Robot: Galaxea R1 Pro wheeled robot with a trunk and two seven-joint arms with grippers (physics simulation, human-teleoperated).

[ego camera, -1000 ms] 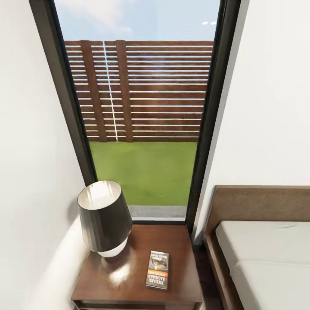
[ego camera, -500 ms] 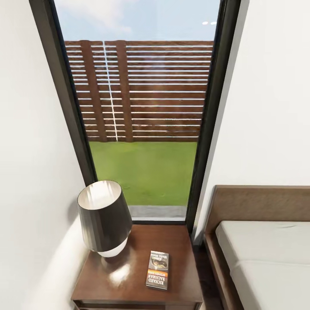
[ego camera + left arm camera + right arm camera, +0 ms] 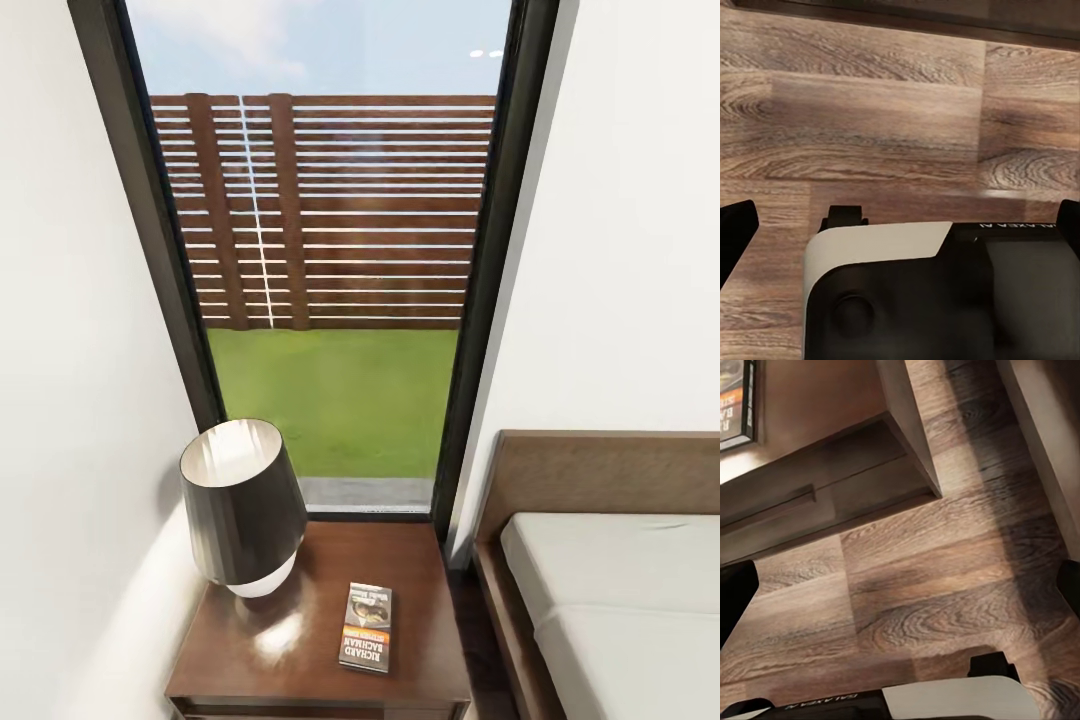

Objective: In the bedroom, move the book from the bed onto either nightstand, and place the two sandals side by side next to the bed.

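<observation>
One thin paperback book [image 3: 366, 627] lies flat on the dark wooden nightstand [image 3: 420, 660], lower centre of the frame, beside one lamp [image 3: 243, 505] with a glossy black tapered shade. At lower right, one bed [image 3: 610, 570]: brown frame, pale smooth mattress. Behind, one tall black-framed window [image 3: 330, 250]. Left gripper [image 3: 900, 225] and right gripper [image 3: 900, 585] hang spread wide, grasping nothing, over wood-plank floor [image 3: 870, 112].

Black-and-white robot base [image 3: 907, 292] with mirrored lettering.
</observation>
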